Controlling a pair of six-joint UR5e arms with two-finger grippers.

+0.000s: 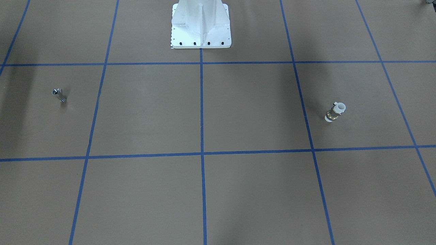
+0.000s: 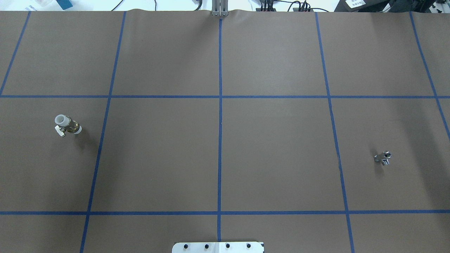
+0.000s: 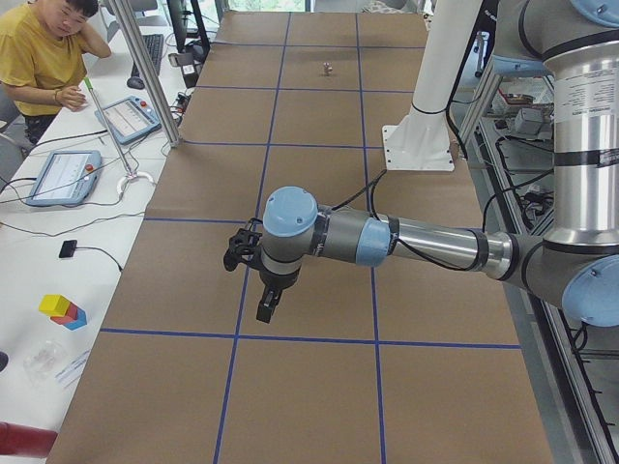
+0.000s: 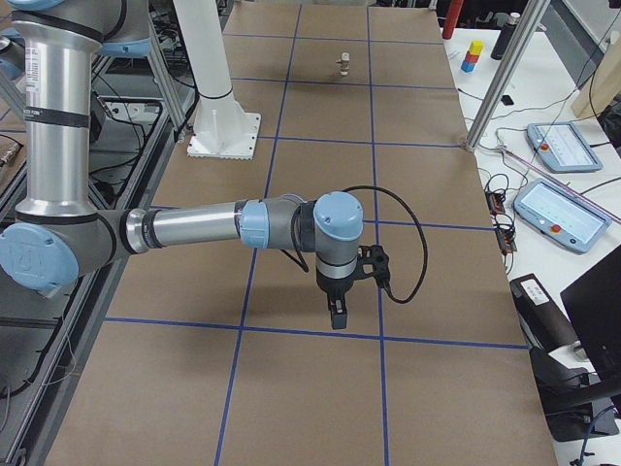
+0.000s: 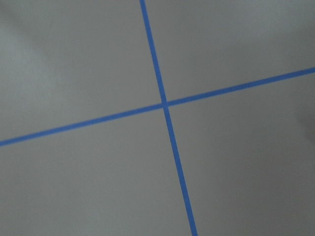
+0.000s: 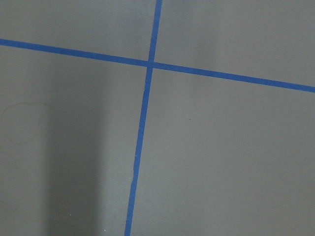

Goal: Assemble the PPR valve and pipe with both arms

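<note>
You can't tell if the left gripper (image 3: 265,311) or right gripper (image 4: 337,316) is clenched; a glancing approach could topple the PPR valve (image 1: 335,112) or pipe (image 1: 59,95).

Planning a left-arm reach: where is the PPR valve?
In the overhead view the PPR valve sits on the robot's left side, just left of a blue tape line, far from the pipe.

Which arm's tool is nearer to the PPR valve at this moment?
Left. The left tool hangs over the left end of the table, where the PPR valve stands. The right tool hangs over the opposite end, far across the table from it.
</note>
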